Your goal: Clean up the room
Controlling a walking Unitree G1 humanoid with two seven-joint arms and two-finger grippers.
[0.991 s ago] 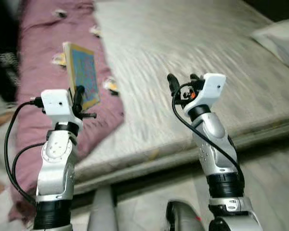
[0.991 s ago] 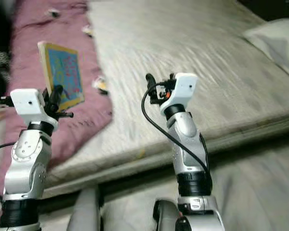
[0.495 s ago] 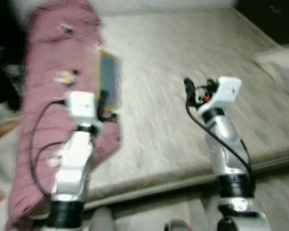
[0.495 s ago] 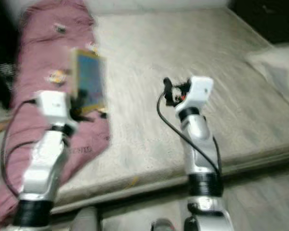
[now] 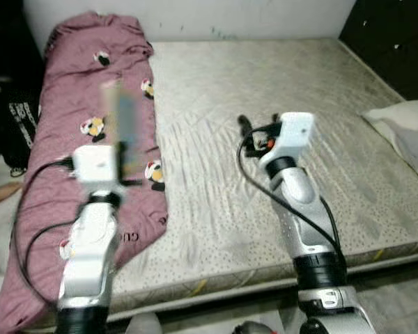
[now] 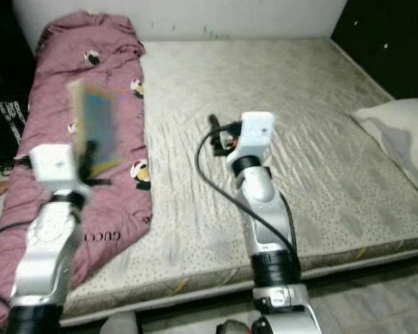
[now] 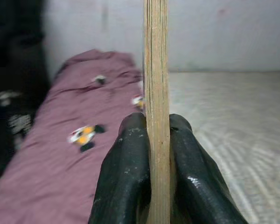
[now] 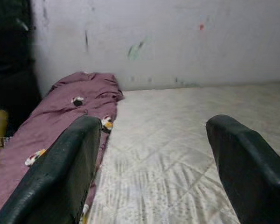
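Two black fingers of the left gripper point(image 7: 156, 154) clamp a thin blue-covered book point(image 6: 97, 129) upright over the maroon blanket point(image 5: 70, 104); right gripper point(image 8: 151, 163) spread apart above the bare grey mattress point(image 5: 279, 83).

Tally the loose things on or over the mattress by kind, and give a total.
Book, held upright by the left gripper: 1
Maroon blanket, along the left side of the mattress: 1
White pillow, at the right edge: 1
Total: 3
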